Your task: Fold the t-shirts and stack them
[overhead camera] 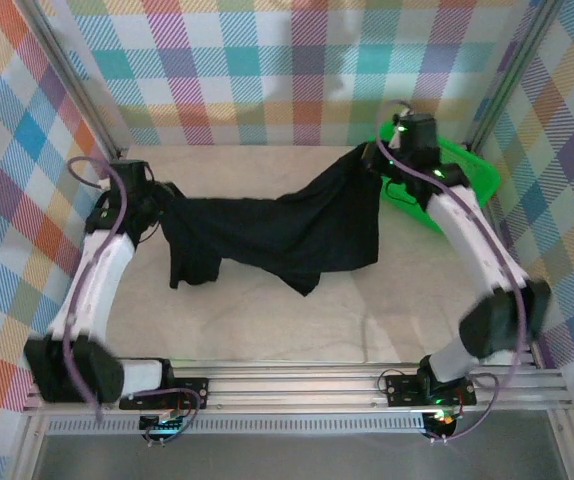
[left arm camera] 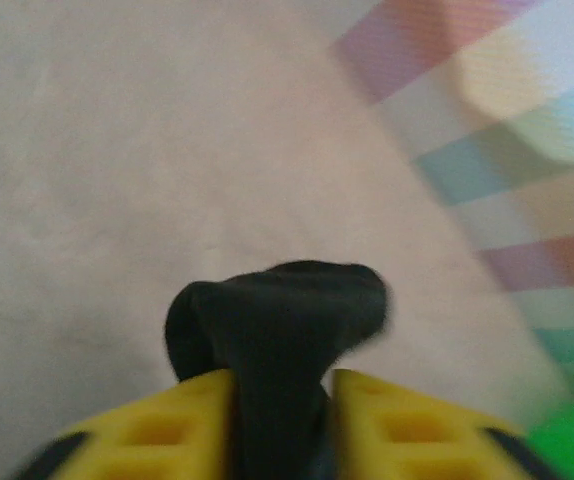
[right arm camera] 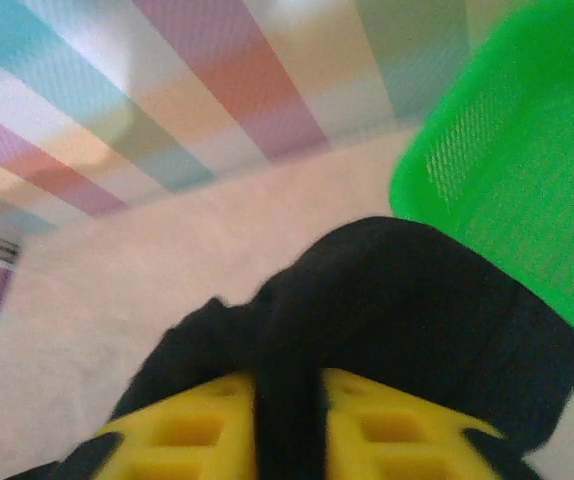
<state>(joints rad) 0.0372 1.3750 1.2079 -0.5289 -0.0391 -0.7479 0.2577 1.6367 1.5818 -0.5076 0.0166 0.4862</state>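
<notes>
The pale surface lies under the black t-shirt, which hangs stretched between the two arms, and its lower edge seems to reach the surface. I think it is held like this to spread it flat for a first fold. The green plastic basket stands at the far right corner, just behind the shirt's right end. The left hand grips a bunch of cloth between narrowly parted fingers. The right hand pinches the other end in the same way.

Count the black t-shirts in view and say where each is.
1. The black t-shirt hangs stretched between the left gripper and the right gripper. Others may be hidden in the green basket.
</notes>
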